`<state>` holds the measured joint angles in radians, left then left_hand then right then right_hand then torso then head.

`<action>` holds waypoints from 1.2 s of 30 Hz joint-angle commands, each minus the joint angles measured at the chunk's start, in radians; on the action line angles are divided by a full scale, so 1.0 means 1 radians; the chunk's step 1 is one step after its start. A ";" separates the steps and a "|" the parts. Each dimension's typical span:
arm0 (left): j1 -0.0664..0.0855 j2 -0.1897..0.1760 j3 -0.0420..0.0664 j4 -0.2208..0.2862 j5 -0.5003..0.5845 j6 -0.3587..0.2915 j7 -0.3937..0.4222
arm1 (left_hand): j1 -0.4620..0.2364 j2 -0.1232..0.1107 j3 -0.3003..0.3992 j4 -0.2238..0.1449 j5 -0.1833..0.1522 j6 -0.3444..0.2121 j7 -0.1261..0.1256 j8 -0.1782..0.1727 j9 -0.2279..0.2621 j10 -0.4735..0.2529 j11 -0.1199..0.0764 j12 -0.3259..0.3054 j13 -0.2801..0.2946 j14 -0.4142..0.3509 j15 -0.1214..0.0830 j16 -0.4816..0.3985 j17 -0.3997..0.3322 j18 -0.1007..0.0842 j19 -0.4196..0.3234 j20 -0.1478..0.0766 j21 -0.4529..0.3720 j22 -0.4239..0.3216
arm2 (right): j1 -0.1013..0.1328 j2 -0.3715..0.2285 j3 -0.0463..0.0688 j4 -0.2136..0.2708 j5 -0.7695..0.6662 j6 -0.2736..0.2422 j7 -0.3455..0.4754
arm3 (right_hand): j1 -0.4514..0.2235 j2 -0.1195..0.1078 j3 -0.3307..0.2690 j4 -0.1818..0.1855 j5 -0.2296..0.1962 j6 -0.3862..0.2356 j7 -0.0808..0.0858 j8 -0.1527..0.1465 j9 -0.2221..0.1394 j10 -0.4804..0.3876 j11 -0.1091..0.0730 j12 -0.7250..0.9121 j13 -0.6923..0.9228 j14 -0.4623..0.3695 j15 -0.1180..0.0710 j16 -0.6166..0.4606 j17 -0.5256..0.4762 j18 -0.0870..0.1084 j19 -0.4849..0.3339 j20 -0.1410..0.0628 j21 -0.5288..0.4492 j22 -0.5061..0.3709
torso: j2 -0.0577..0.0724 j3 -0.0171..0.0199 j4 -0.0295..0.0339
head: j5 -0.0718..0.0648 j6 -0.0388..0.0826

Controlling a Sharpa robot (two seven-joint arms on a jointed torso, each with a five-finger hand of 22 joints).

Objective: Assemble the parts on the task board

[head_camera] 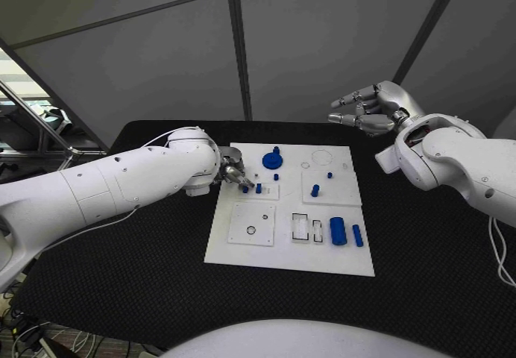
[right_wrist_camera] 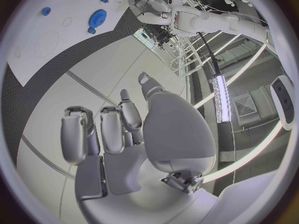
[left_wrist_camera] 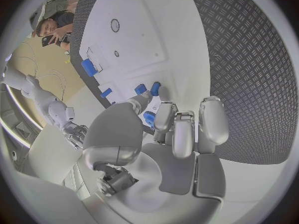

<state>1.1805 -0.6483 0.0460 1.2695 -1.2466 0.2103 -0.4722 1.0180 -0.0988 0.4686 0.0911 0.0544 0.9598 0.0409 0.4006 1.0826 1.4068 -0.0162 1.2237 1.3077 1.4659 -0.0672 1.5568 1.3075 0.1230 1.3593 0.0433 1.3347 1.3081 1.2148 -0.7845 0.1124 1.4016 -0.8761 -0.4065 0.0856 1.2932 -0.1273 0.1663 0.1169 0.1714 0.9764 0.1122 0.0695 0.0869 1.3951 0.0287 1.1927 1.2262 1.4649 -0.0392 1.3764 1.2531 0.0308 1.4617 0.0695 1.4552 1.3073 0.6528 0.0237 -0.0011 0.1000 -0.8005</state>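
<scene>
The white task board [head_camera: 288, 250] lies in the middle of the black table. My left hand [head_camera: 230, 172] is low over the board's left side and holds nothing. Two short blue pegs [head_camera: 245, 189] [head_camera: 258, 188] stand in the board just under its fingertips, the same pegs [left_wrist_camera: 155, 88] lying ahead of them in the left wrist view. A blue gear [head_camera: 273, 159] sits at the board's far side. My right hand [head_camera: 371, 109] hangs high beyond the board's far right corner, fingers loosely bent, holding nothing.
A blue peg [head_camera: 315, 190] stands right of centre, with smaller studs [head_camera: 329, 175] [head_camera: 277, 177] close by. A thick blue cylinder [head_camera: 338, 230] and a thinner one [head_camera: 357, 236] lie at the near right, beside rectangular slots [head_camera: 300, 227]. A round hole [head_camera: 250, 230] marks the near left plate.
</scene>
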 commanded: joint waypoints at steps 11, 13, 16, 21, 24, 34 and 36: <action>-0.006 -0.008 0.007 -0.003 0.007 -0.093 -0.018 | 0.005 -0.036 -0.177 0.180 -0.006 -0.001 0.003 -0.002 0.007 -0.013 -0.005 -0.017 0.077 0.092 -0.010 -0.015 0.229 -0.044 -0.006 -0.005 -0.022 -0.009 | 0.002 -0.001 0.001 -0.002 0.001 0.001 0.012 | -0.012 0.002 -0.002 -0.003 0.003 0.009 0.000 -0.004 -0.002 -0.006 -0.001 -0.003 -0.003 0.035 -0.007 -0.005 -0.004 0.014 -0.001 -0.004 -0.007 0.086 | 0.000 -0.0005 -0.0001 | -0.001 0.007; -0.006 -0.010 0.015 -0.001 0.007 -0.106 -0.016 | 0.012 -0.037 -0.191 0.193 -0.006 -0.002 0.004 -0.002 0.007 -0.013 -0.004 -0.017 0.077 0.091 -0.009 -0.016 0.228 -0.043 -0.007 -0.006 -0.025 -0.011 | 0.002 0.000 0.001 -0.003 0.001 0.001 0.012 | -0.012 0.002 -0.002 -0.003 0.003 0.009 0.000 -0.004 -0.002 -0.006 -0.001 -0.003 -0.003 0.035 -0.007 -0.005 -0.004 0.014 -0.001 -0.004 -0.007 0.086 | 0.000 -0.0006 0.0000 | -0.001 0.007; -0.006 -0.015 0.030 0.001 0.034 -0.125 -0.004 | 0.019 -0.037 -0.214 0.200 -0.006 -0.008 0.007 -0.006 0.008 -0.028 -0.001 -0.041 0.065 0.079 -0.006 -0.041 0.198 -0.032 -0.037 -0.005 -0.063 -0.048 | 0.002 0.000 0.001 -0.004 0.001 0.002 0.012 | -0.012 0.002 -0.002 -0.003 0.003 0.009 0.000 -0.004 -0.002 -0.006 -0.001 -0.003 -0.003 0.035 -0.007 -0.005 -0.004 0.014 -0.001 -0.004 -0.007 0.086 | -0.001 -0.0001 0.0006 | -0.003 0.010; -0.006 -0.020 0.050 0.000 0.096 -0.145 0.018 | 0.034 -0.030 -0.250 0.201 -0.006 -0.030 0.017 -0.020 0.005 -0.058 0.009 -0.081 0.046 0.059 0.002 -0.082 0.155 -0.016 -0.089 0.002 -0.133 -0.111 | 0.002 0.000 0.001 -0.005 0.002 0.002 0.012 | -0.013 0.001 -0.003 -0.003 0.003 0.009 0.000 -0.004 -0.002 -0.005 -0.001 -0.003 -0.002 0.036 -0.007 -0.004 -0.002 0.014 0.000 -0.004 -0.006 0.088 | -0.001 0.0002 0.0007 | -0.004 0.013; -0.006 -0.022 0.055 -0.001 0.125 -0.160 0.035 | 0.041 -0.025 -0.265 0.201 -0.006 -0.043 0.023 -0.030 0.000 -0.086 0.015 -0.122 0.027 0.044 0.007 -0.110 0.126 -0.006 -0.121 0.007 -0.177 -0.150 | 0.002 0.000 0.001 -0.005 0.002 0.002 0.012 | -0.013 0.001 -0.003 -0.003 0.003 0.009 0.000 -0.004 -0.002 -0.005 -0.001 -0.003 -0.002 0.036 -0.007 -0.004 -0.002 0.014 0.000 -0.004 -0.006 0.088 | 0.000 0.0003 0.0000 | -0.004 0.014; -0.004 -0.005 0.053 -0.011 0.162 -0.282 0.273 | 0.358 -0.014 -0.169 0.047 0.067 -0.118 0.087 -0.192 -0.192 -0.459 0.081 -0.686 -0.308 -0.341 0.060 -0.761 -0.428 0.047 -0.407 0.062 -0.613 -0.491 | 0.002 0.000 0.001 -0.007 0.002 0.003 0.011 | -0.013 0.001 -0.003 -0.003 0.003 0.009 0.000 -0.004 -0.002 -0.005 -0.001 -0.003 -0.002 0.036 -0.007 -0.004 -0.002 0.014 0.000 -0.004 -0.006 0.088 | 0.000 0.0007 0.0000 | -0.012 0.022; -0.004 0.004 0.040 -0.016 0.136 -0.331 0.336 | 0.425 -0.036 -0.116 0.000 0.083 -0.081 0.091 -0.234 -0.287 -0.424 0.090 -0.767 -0.421 -0.341 0.073 -0.795 -0.458 0.046 -0.400 0.075 -0.637 -0.506 | 0.002 0.002 0.001 -0.008 0.002 0.003 0.011 | -0.013 0.001 -0.003 -0.003 0.003 0.009 0.000 -0.004 -0.002 -0.005 -0.001 -0.003 -0.002 0.036 -0.007 -0.004 -0.002 0.014 0.000 -0.004 -0.006 0.088 | 0.001 0.0004 -0.0024 | -0.013 0.028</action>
<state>1.1762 -0.6471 0.0864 1.2549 -1.1169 -0.0162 -0.2924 1.4258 -0.1298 0.3397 0.1041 0.1315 0.8678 0.1337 0.1783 0.8207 0.9729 0.0712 0.4786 0.9157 1.1310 0.0038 0.7786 0.8646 0.1943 0.9568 0.1104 0.7055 0.8072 1.2145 -0.7842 0.1122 1.3928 -0.8757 -0.4065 0.0868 1.2892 -0.1233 0.1663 0.1169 0.1714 0.9764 0.1122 0.0695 0.0869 1.3951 0.0287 1.1927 1.2255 1.4649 -0.0392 1.3765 1.2499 0.0308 1.4617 0.0695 1.4552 1.3073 0.6523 0.0243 -0.0005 0.0880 -0.7763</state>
